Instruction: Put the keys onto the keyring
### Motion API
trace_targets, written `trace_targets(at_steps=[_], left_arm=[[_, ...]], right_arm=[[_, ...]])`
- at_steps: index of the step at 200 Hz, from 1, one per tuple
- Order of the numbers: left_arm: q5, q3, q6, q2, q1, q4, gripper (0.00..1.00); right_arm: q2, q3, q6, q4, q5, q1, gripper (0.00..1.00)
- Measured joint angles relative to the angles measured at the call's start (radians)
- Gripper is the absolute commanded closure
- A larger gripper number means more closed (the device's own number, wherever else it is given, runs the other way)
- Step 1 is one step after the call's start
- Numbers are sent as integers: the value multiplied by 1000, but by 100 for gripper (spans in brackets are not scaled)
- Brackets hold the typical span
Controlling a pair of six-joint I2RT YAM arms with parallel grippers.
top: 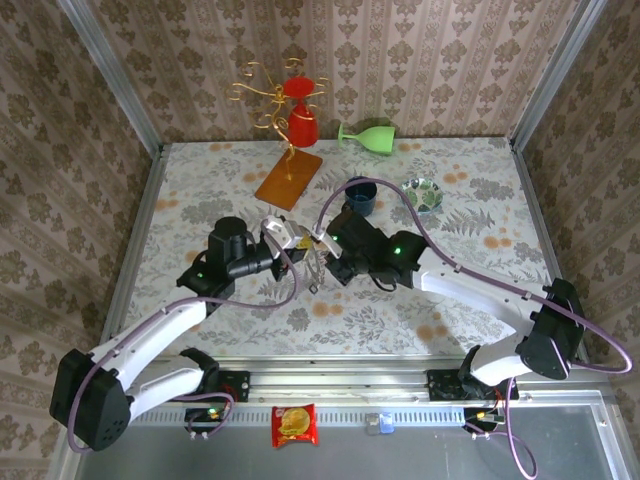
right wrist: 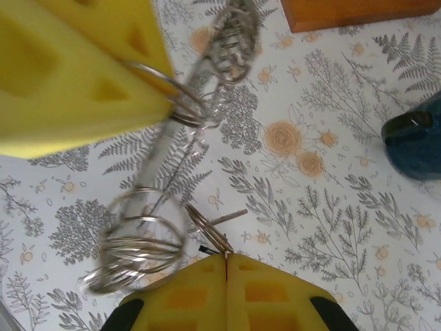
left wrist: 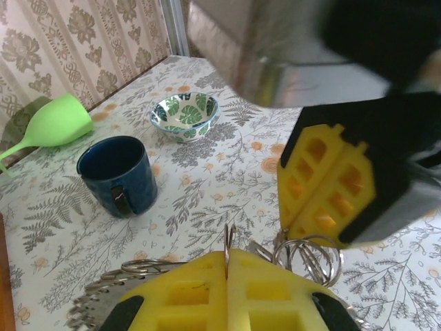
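The right hand (right wrist: 226, 258), at the near edge, has its yellow fingers pressed together on a small silvery ring (right wrist: 207, 231). At the upper left, the left hand's yellow finger (right wrist: 69, 76) meets a blurred strand of silvery wire rings (right wrist: 138, 247) that hangs above the floral worktop (right wrist: 331, 207). A blue mug (right wrist: 415, 138) stands at the right edge, and a wooden base (right wrist: 351, 10) lies at the far edge.

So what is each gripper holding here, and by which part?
Left gripper pinches a thin metal ring edge-on by its rim. Right gripper pinches a small split ring by its rim too.
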Motion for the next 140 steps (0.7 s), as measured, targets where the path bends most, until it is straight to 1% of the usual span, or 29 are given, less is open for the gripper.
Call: trace_targets(at_steps=[18,54,88,109,140], left_arm=[[-23,1,-7,13,0,-7,100],[-33,3,-13,38,0,-39,100],[-31,5,-14,39,0,-48,100],[-35,5,-10,36,0,-48,100],[-40,5,-2,9,0,-48,100]], right_arm=[[-31,-35,-17,67,-28,5,100],[-155,-147,-70,209,-87,15,100],[-168,-161,-105,269,-96,17,100],[-168,-161,-124,267,-65,17,100],[-163,-159,-150,238,36,16,100]])
